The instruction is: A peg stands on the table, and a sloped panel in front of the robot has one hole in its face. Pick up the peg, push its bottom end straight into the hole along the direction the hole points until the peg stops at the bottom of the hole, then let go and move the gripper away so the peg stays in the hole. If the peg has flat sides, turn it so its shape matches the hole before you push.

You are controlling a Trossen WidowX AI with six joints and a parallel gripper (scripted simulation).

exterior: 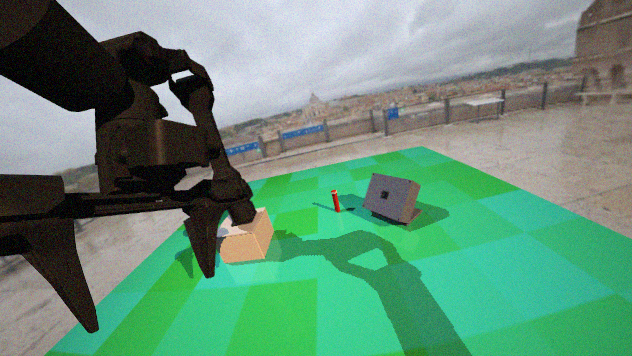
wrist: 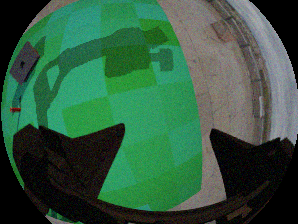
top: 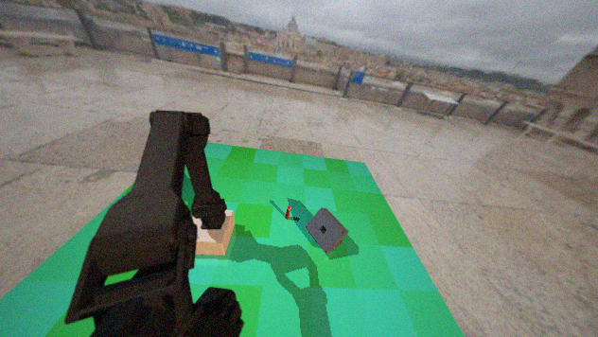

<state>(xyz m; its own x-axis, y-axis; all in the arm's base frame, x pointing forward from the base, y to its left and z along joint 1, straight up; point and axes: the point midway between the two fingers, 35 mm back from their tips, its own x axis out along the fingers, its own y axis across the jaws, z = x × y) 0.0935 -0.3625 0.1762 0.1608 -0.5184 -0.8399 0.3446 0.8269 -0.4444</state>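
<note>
Two Open Fingers, One Standing Peg: Approach Step

The gripper (exterior: 150, 304) (wrist: 169, 131) is wide open, with nothing between its fingers, which point down over the near side in the exterior view. Beyond them, a pale box (top: 213, 247) (exterior: 250, 245) supports the arm's foot.

The red peg (top: 288, 213) (exterior: 335, 201) (wrist: 15, 109) stands upright well apart from the fingers, off past the left-hand finger in the wrist view. Farther along, just beside the peg, is the grey panel (top: 335, 226) (exterior: 400, 192) (wrist: 30, 55), with a dark hole (top: 323, 229) (exterior: 384, 195) (wrist: 22, 64) in its sloped face. The cross-sections of peg and hole are too small to confirm.

Recommended procedure: swing the gripper toward the peg at a safe height. Centre the peg between the open fingers before lowering, then close squarely on its upper part, leaving the bottom end exposed. Caution: an off-centre descent could tip the peg; a wide finger could strike the panel. Check for flat sides before insertion.

Around the peg and panel spreads a green checked table (top: 369, 279) (exterior: 525, 270) (wrist: 90, 95), crossed by arm shadows. Farthest out are pale paving (top: 473, 213) (exterior: 550, 150) (wrist: 192, 50), a low wall and an overcast city skyline.
</note>
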